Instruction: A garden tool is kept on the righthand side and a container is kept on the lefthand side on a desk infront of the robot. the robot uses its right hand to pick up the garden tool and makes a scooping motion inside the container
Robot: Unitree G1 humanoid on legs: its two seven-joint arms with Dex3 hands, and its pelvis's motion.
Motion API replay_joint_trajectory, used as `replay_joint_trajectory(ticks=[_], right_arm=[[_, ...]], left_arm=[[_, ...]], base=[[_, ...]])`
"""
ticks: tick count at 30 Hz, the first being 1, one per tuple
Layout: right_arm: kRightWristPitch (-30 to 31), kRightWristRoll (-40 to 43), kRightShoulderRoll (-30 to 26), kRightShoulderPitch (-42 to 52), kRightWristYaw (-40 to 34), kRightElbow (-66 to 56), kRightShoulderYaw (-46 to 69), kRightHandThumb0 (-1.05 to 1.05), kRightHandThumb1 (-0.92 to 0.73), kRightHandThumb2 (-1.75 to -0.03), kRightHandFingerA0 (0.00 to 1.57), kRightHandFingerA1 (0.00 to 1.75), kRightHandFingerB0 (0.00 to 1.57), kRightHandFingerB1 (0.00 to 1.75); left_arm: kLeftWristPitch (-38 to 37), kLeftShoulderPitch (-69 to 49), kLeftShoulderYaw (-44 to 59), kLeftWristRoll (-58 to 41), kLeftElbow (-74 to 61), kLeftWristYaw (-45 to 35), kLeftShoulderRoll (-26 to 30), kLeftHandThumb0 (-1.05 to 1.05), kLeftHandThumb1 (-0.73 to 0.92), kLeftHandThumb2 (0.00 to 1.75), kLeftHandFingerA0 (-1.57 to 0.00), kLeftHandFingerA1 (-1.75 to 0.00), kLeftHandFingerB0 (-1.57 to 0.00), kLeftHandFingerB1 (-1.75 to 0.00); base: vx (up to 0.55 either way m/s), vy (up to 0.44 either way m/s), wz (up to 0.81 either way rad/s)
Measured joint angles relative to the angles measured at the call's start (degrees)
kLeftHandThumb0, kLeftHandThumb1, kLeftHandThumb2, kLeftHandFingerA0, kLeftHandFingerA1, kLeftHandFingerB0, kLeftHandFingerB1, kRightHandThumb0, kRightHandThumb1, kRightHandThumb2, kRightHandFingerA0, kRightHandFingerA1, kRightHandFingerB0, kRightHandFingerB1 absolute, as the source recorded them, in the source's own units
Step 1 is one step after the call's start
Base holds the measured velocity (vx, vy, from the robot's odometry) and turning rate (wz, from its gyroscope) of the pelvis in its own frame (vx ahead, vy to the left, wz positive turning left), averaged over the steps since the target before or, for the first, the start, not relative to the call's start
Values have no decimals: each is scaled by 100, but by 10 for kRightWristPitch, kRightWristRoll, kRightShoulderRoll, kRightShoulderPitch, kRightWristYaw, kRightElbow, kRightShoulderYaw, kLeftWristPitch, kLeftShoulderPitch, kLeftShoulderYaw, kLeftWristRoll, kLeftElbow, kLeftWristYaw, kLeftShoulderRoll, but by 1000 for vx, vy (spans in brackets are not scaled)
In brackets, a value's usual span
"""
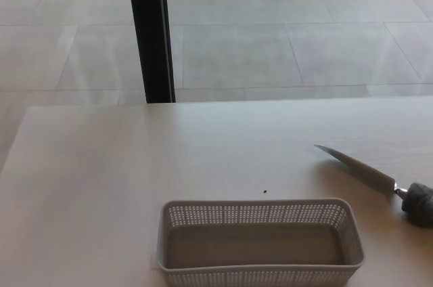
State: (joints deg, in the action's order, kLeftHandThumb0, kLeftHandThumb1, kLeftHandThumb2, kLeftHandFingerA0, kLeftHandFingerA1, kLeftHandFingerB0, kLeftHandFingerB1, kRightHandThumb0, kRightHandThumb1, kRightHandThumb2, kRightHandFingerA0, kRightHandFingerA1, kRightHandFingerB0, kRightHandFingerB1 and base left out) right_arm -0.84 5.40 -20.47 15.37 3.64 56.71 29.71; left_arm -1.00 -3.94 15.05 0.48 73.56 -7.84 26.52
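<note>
A dark shape is seen at the right edge of the head view, at the handle end of the tool, cut off by the frame; whether it is the handle alone or a hand closed about it cannot be made out clearly. The left robot hand is not shown. The tool's pointed metal blade is directed up and to the left, low over the desk (101, 165); whether it is touching the surface cannot be told. The container (260, 242), a grey perforated basket with an empty interior, is placed at the near edge of the desk, to the left of the blade and apart from it. A small dark speck (264, 191) is noted on the desk just beyond the container. Behind the desk a black post (150, 30) and a tiled floor (304, 30) are visible.

The step in hand is judged to be the grasping of the tool. The carrying after it is best done if the blade is raised above the rim before being moved left, then tipped downward inside, so that the light basket is not pushed or caught.
</note>
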Motion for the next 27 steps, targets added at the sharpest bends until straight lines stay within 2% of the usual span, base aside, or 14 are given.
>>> replay_joint_trajectory(ticks=[1, 5, 7, 12, 13, 14, 15, 16, 19, 20, 21, 23, 24, 27], right_arm=[[-9, 2, -1, -5, -3, 4, 7, -60, -72, -62, 0, 51, 1, 51], [-37, 26, -20, -53, -12, 20, 68, -75, -52, -91, 0, 41, 3, 47], [-52, 40, -48, -87, -16, 27, 98, -75, -58, -92, 35, 91, 4, 47], [-64, 63, -107, -157, -24, -52, 136, -81, -78, -63, 12, 81, 5, 39], [-64, 65, -114, -164, -24, -69, 138, -41, -39, -102, 1, 55, 0, 52], [-63, 67, -120, -174, -24, -94, 139, -83, -59, -103, 0, 58, 3, 45], [-63, 68, -124, -183, -23, -114, 138, -90, -78, -64, 0, 62, 4, 45], [-63, 69, -127, -188, -22, -128, 137, -44, -30, -98, 2, 57, 0, 53], [-61, 69, -135, -210, -19, -188, 129, -101, -72, -62, 2, 81, 15, 59], [-60, 69, -137, -217, -17, -211, 123, -44, -22, -94, 7, 60, 5, 56], [-59, 69, -138, -222, -15, -229, 118, -98, -58, -99, 3, 68, 10, 60], [-56, 68, -141, -227, -11, -259, 104, -44, -24, -96, 6, 60, 3, 55], [-55, 67, -144, -229, -6, -283, 91, -98, -77, -65, 0, 67, 6, 45], [-48, 60, -160, -228, 8, -341, 48, -93, -63, -104, 3, 32, 15, 26]], left_arm=[[0, 0, 1, 0, 2, -1, 0, -52, 67, 60, -59, -63, -48, -48], [0, 2, 0, 0, 6, -1, 0, -53, 67, 61, -58, -66, -50, -50], [0, 5, 0, -1, 8, -1, 0, -53, 67, 60, -58, -64, -49, -48], [0, 8, 1, -2, 11, -2, 0, -54, 68, 60, -61, -66, -51, -50], [0, 9, 1, -2, 11, -2, 0, -54, 67, 60, -58, -65, -51, -50], [0, 8, 1, -3, 11, -2, 0, -53, 68, 60, -56, -66, -49, -50], [0, 8, 1, -3, 11, -2, 0, -53, 68, 60, -56, -66, -50, -51], [0, 7, 1, -3, 11, -2, 0, -53, 67, 60, -56, -67, -51, -51], [0, 6, 1, -3, 11, -3, 0, -52, 67, 60, -57, -66, -51, -51], [0, 6, 1, -4, 11, -4, 0, -51, 66, 60, -58, -67, -50, -50], [0, 6, 1, -5, 11, -4, 0, -53, 67, 60, -59, -64, -50, -49], [0, 7, 2, -6, 11, -5, 0, -51, 65, 59, -60, -66, -52, -50], [0, 7, 2, -6, 11, -7, 0, -53, 66, 60, -59, -68, -50, -51], [0, 9, 3, -8, 11, -7, 0, -53, 65, 59, -58, -66, -49, -50]], base=[[0, 0, 0], [0, 0, 0], [0, 0, 0], [0, 0, 0], [0, 0, 0], [0, 0, 0], [0, 0, 0], [0, 0, 0], [0, 0, 0], [0, 0, 0], [0, 0, 0], [0, 0, 0], [0, 0, 0], [0, 0, 0]])
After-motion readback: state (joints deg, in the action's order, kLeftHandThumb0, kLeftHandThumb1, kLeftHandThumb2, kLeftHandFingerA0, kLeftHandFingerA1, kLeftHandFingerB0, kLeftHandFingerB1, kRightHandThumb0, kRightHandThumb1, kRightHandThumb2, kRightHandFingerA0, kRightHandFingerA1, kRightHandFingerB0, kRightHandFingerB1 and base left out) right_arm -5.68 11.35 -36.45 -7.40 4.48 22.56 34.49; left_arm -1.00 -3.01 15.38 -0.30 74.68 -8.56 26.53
